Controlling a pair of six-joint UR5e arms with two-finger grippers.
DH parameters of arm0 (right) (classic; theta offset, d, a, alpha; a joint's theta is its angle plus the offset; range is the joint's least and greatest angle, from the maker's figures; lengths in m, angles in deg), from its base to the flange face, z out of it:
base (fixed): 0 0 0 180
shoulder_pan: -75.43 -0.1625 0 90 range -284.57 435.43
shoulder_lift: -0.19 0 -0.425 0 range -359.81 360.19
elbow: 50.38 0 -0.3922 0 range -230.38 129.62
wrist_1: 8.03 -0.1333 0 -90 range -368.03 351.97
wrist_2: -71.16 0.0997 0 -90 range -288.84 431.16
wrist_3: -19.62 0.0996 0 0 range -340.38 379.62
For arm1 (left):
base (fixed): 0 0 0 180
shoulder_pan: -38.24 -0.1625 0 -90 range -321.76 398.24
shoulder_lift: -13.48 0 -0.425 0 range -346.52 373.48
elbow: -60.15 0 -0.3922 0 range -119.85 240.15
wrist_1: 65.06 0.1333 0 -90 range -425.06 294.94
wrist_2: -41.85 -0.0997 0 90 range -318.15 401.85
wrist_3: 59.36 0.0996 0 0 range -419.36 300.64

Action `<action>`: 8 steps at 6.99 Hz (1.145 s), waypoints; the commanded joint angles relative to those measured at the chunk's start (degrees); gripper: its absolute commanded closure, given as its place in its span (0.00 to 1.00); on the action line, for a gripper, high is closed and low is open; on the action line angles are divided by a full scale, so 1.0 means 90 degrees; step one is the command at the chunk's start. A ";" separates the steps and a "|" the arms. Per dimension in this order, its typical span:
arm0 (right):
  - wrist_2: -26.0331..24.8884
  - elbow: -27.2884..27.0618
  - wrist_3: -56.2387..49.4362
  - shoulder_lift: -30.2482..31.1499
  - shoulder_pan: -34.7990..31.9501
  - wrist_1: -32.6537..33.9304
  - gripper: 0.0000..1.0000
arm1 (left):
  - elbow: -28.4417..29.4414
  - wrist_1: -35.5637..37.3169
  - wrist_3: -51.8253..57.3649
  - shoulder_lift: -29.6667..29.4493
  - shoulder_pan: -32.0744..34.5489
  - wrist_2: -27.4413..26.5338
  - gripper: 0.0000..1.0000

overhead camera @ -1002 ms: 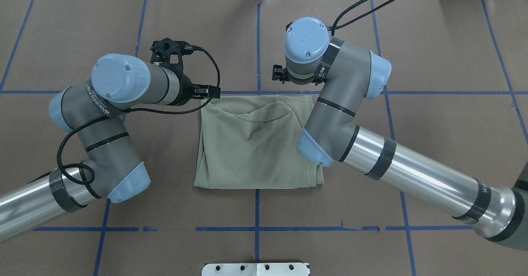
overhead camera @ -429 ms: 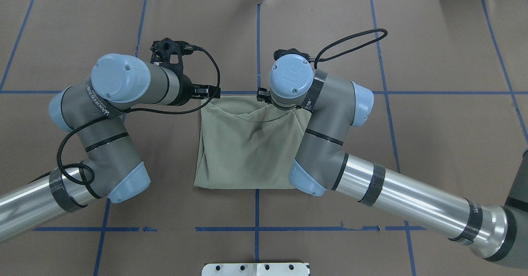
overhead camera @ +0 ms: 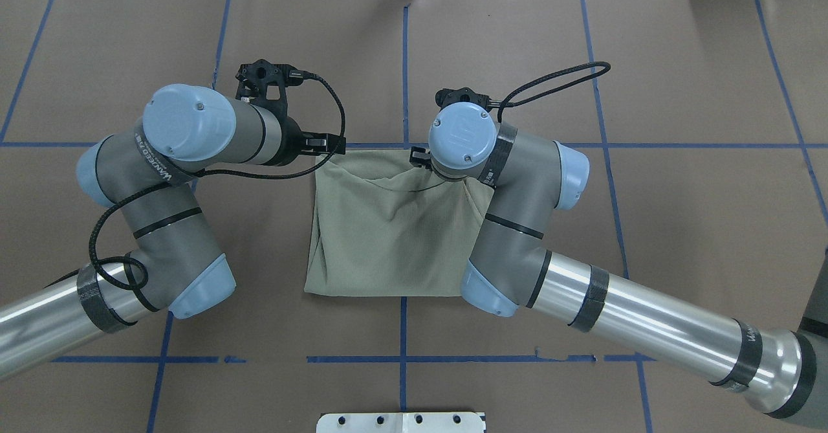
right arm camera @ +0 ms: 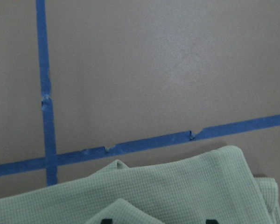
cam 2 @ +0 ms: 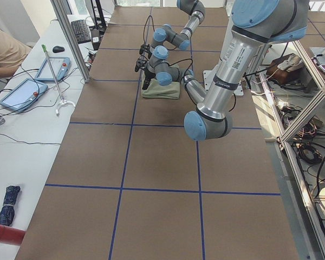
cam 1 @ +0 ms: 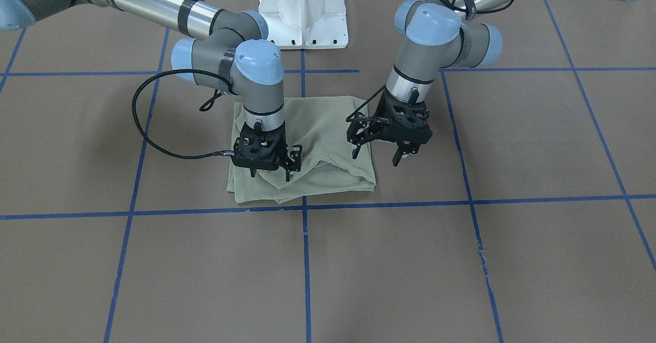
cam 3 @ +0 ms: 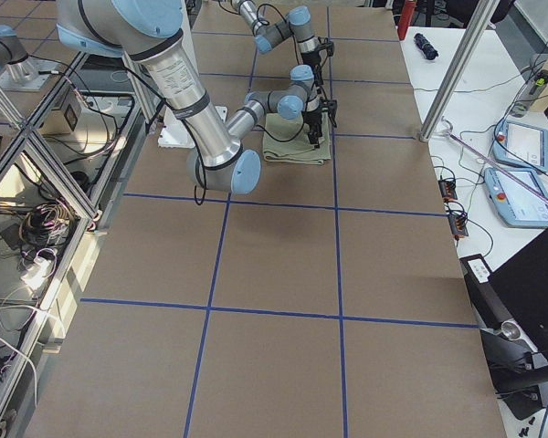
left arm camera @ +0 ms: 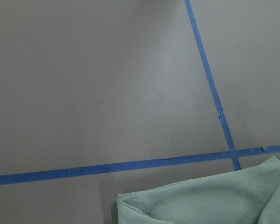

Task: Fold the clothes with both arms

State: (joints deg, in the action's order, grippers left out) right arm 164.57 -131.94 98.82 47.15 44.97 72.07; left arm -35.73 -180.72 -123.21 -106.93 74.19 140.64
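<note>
Centre: shirt (cam 1: 328, 127), right gripper (cam 1: 270, 175) down on it, left gripper (cam 1: 375, 158) at its edge.
Top centre: pedestal (cam 1: 302, 9).
Lower half: open table (cam 1: 410, 271).
Far sides: open too.

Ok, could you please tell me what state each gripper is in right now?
Left gripper: open, holding nothing.
Right gripper: open, over the shirt.
</note>
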 commanded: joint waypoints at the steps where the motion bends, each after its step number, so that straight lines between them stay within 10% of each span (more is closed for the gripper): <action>1: -0.0017 -0.0010 0.0154 -0.0042 0.0005 -0.0004 1.00 | -0.0001 0.0000 0.0004 0.0000 0.0000 0.0000 0.00; 8: -0.0017 -0.0108 0.0058 0.0036 -0.0385 0.0552 1.00 | 0.0019 0.0000 0.0004 0.0097 -0.0010 -0.0010 0.00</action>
State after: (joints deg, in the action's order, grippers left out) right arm 164.50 -132.77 99.53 47.37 41.85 76.01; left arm -35.51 -180.72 -123.24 -106.67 74.17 140.56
